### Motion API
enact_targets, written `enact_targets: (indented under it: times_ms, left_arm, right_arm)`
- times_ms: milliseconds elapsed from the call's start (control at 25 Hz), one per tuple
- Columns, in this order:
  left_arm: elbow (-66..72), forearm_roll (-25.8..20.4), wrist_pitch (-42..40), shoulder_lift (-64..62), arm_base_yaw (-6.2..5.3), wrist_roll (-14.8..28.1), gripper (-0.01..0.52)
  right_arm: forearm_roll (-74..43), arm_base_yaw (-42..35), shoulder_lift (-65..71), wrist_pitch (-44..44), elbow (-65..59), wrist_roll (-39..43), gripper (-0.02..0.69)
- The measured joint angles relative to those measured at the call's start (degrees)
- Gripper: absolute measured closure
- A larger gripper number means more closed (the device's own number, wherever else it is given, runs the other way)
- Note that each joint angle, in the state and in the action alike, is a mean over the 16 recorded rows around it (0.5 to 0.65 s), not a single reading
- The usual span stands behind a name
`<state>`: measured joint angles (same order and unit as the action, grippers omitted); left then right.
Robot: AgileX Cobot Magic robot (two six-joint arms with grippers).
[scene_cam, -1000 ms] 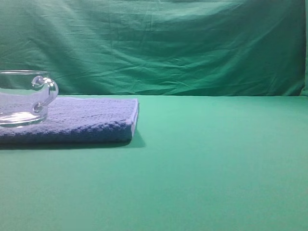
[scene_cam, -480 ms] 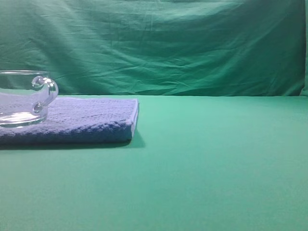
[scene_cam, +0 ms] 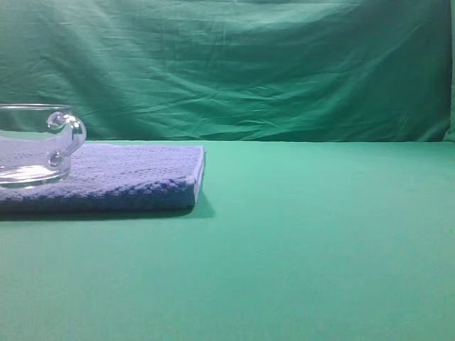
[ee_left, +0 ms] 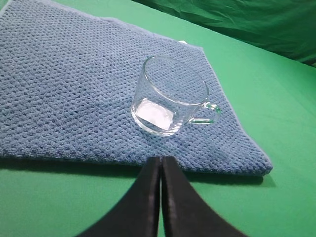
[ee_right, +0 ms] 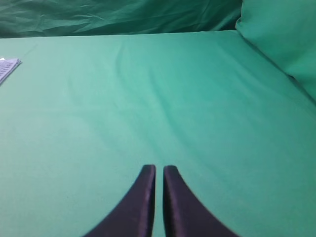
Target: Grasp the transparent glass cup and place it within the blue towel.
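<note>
The transparent glass cup (scene_cam: 32, 145) stands upright on the blue towel (scene_cam: 128, 174) at the far left of the exterior view, its handle pointing right. In the left wrist view the cup (ee_left: 170, 96) sits on the towel (ee_left: 64, 94) near its front right corner. My left gripper (ee_left: 161, 159) is shut and empty, held off the towel's near edge, apart from the cup. My right gripper (ee_right: 159, 169) is shut and empty over bare green cloth. Neither gripper shows in the exterior view.
A green cloth covers the table (scene_cam: 306, 241) and hangs as a backdrop (scene_cam: 249, 64). In the right wrist view a corner of the towel (ee_right: 7, 68) shows at the far left, and the cloth rises in a fold (ee_right: 281, 34) at the right.
</note>
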<state>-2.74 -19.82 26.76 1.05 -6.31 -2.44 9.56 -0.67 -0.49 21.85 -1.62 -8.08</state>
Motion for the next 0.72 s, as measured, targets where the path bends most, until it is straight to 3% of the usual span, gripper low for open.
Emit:
enact_targets:
  times_ms: [720]
  left_arm:
    - [0.0,0.0,0.0,0.0,0.0,0.0,0.514]
  right_arm:
    - [0.0,0.0,0.0,0.1,0.0,0.0,0.618]
